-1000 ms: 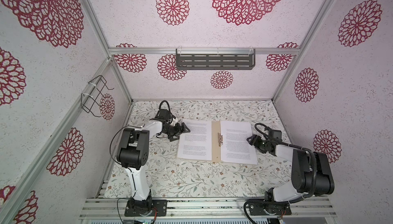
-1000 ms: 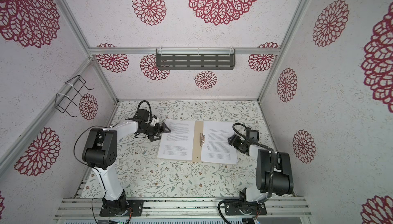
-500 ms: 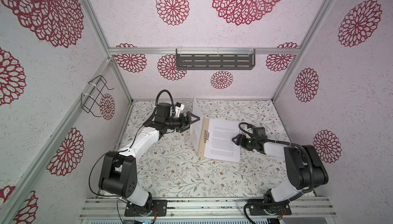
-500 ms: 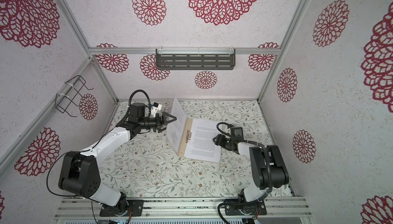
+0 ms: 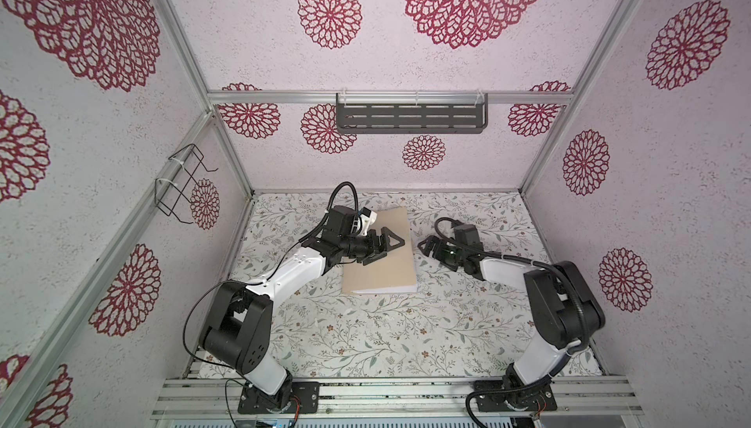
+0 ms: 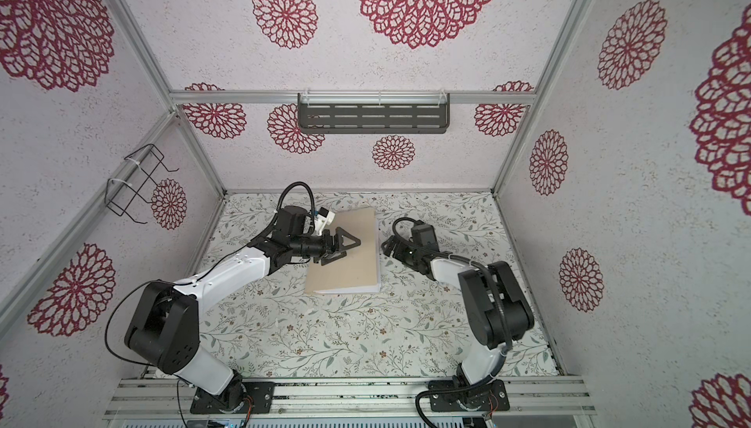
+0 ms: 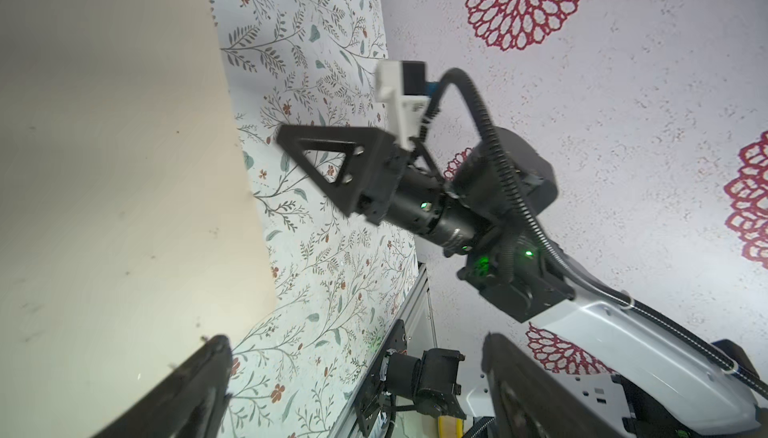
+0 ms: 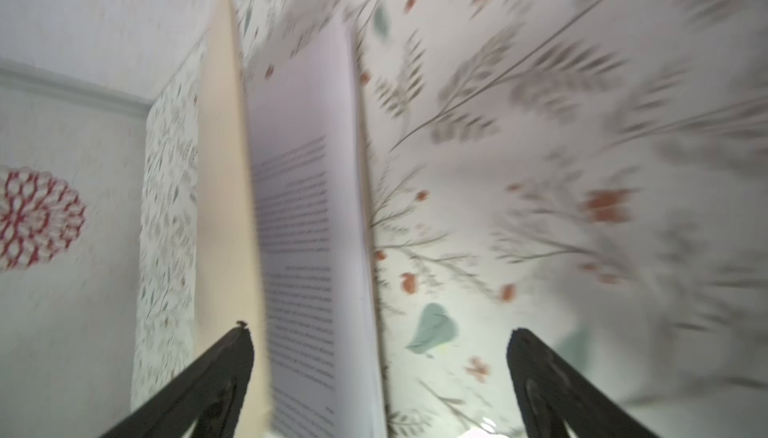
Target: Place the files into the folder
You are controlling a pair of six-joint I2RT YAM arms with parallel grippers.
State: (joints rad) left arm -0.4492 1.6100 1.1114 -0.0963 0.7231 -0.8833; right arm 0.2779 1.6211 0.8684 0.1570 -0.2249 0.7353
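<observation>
The tan folder (image 5: 382, 259) (image 6: 349, 263) lies folded over on the floral table in both top views. The files show only as a white edge (image 5: 386, 290) along its front side. In the right wrist view the top leaf (image 8: 220, 207) stands a little off a printed sheet (image 8: 303, 228). My left gripper (image 5: 392, 248) (image 6: 351, 249) (image 7: 357, 352) hovers open over the cover (image 7: 104, 165), holding nothing. My right gripper (image 5: 424, 248) (image 6: 385, 248) (image 8: 380, 336) is open just off the folder's right edge. One of its fingers (image 7: 332, 137) shows in the left wrist view.
A dark slotted shelf (image 5: 410, 119) hangs on the back wall and a wire basket (image 5: 183, 186) on the left wall. The floral table (image 5: 365, 336) runs to an aluminium rail (image 5: 386, 393) at the front, where both arm bases stand.
The folder's left leaf has swung over to the right onto the sheets. My left gripper followed it across. My right gripper opened wider and moved to the left.
</observation>
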